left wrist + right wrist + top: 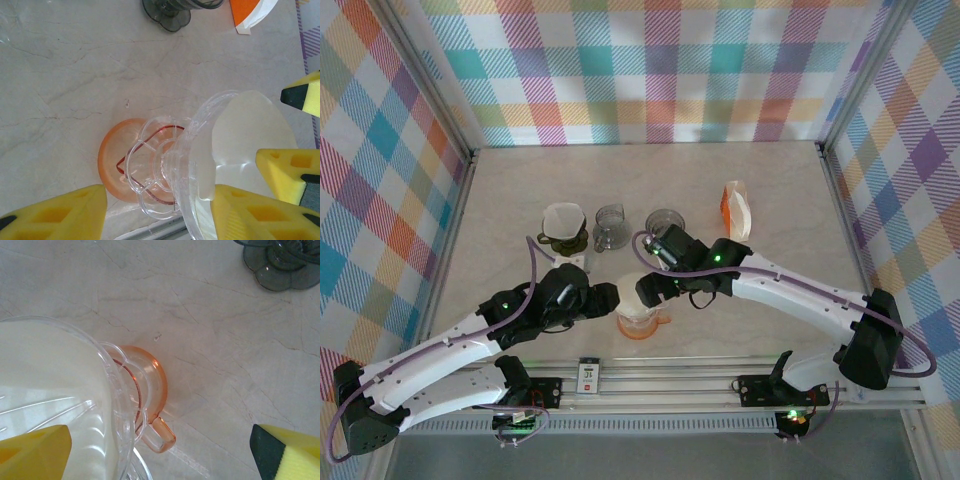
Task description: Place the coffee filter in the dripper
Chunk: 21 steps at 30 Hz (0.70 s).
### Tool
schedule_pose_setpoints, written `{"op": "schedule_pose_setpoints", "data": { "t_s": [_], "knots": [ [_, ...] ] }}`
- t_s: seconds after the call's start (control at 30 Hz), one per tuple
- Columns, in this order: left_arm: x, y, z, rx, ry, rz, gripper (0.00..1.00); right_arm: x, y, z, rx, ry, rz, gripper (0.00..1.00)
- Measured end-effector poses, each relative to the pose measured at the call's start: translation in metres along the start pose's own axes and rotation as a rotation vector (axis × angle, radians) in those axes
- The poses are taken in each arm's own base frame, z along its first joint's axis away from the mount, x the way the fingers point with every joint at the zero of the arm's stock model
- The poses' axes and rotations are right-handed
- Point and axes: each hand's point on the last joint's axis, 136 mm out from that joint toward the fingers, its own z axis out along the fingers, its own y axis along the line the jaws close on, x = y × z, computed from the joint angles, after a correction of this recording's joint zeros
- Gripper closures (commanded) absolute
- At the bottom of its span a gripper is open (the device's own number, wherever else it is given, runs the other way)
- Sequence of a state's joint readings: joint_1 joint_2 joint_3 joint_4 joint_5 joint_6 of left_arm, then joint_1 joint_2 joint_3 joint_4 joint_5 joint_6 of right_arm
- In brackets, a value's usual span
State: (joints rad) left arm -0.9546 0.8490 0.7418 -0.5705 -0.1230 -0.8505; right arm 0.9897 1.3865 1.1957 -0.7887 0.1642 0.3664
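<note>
A clear plastic dripper [638, 316] stands on an orange cup [642, 334] near the table's front edge. A white paper coffee filter [250, 127] lies inside its cone; the filter [50, 370] lines the ribbed wall. My left gripper [607, 298] is just left of the dripper, jaws open. Its yellow fingers [55, 215] straddle the dripper's base [160, 175], and the far finger lies by the rim. My right gripper [653, 289] hangs open just above and right of it. One pad [35, 450] is over the filter, the other well off to the side.
Behind stand a dark dripper holding a white filter [563, 228], a grey cup [609, 228] and a grey dripper [665, 222]. An orange and white filter pack [736, 208] lies at the back right. The orange cup's handle [160, 432] points to the right.
</note>
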Motion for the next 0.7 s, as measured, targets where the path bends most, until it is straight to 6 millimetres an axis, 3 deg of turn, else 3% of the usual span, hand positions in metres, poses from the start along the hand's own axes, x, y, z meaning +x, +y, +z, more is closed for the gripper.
{"op": "schedule_pose_setpoints", "data": {
  "t_s": [0.17,0.7],
  "knots": [
    [0.0,0.0,0.0,-0.002,0.0,-0.002,0.44,0.002,-0.001,-0.001,0.002,0.005,0.007,0.07],
    [-0.021,-0.002,-0.028,0.055,-0.125,-0.044,0.08,-0.018,-0.005,-0.053,-0.046,-0.223,0.035,0.01]
  ]
}}
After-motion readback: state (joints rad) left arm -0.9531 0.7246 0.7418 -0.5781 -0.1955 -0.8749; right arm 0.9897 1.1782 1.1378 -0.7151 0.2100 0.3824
